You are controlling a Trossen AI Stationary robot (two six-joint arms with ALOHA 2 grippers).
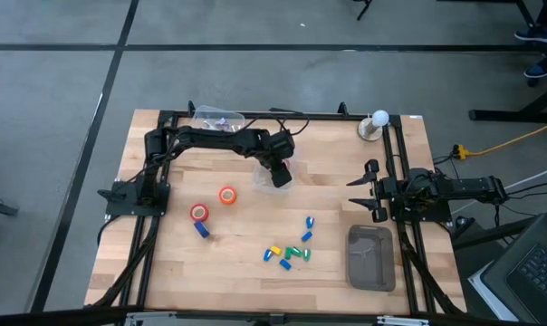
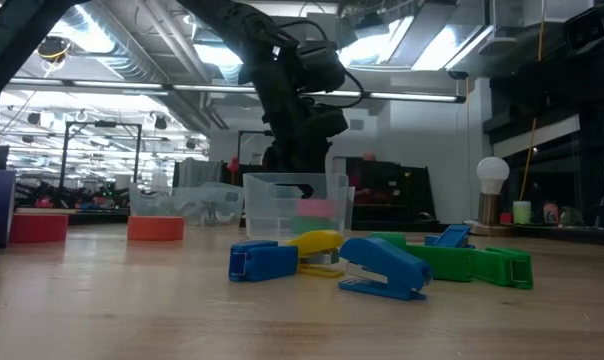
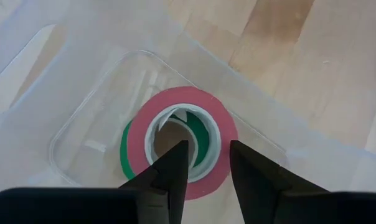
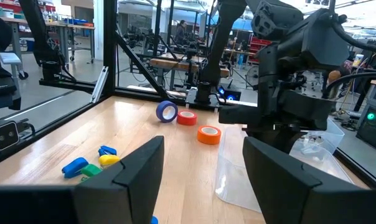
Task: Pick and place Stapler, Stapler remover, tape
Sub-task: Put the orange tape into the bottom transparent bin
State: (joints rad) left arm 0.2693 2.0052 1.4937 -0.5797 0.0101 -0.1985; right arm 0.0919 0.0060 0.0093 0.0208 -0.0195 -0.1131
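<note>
My left gripper (image 3: 208, 163) is open and points down into a clear plastic tub (image 1: 262, 170) at the table's middle far side. In the tub a pink-red tape roll (image 3: 175, 102) lies flat on a green roll (image 3: 124, 149). One finger stands over the pink roll's hole, the other over its wall. An orange roll (image 1: 227, 195) and a red roll (image 1: 199, 212) lie flat on the table to the left. Small blue, yellow and green staplers (image 1: 290, 254) lie near the front. My right gripper (image 4: 203, 168) waits open at the right edge. My left gripper comes at the pink roll from above, slanting down, with its fingers on either side of the roll's wall (image 3: 220, 134). The roll lies flat in the tub on the green roll. Whether a finger touches the wall, I cannot tell.
A grey tray (image 1: 371, 257) sits at the front right. A white ball on a stand (image 1: 378, 122) and a clear plastic box (image 1: 217, 118) are at the far edge. A blue ring (image 4: 166, 111) stands on edge beside the red roll. Bare wood lies between tub and staplers.
</note>
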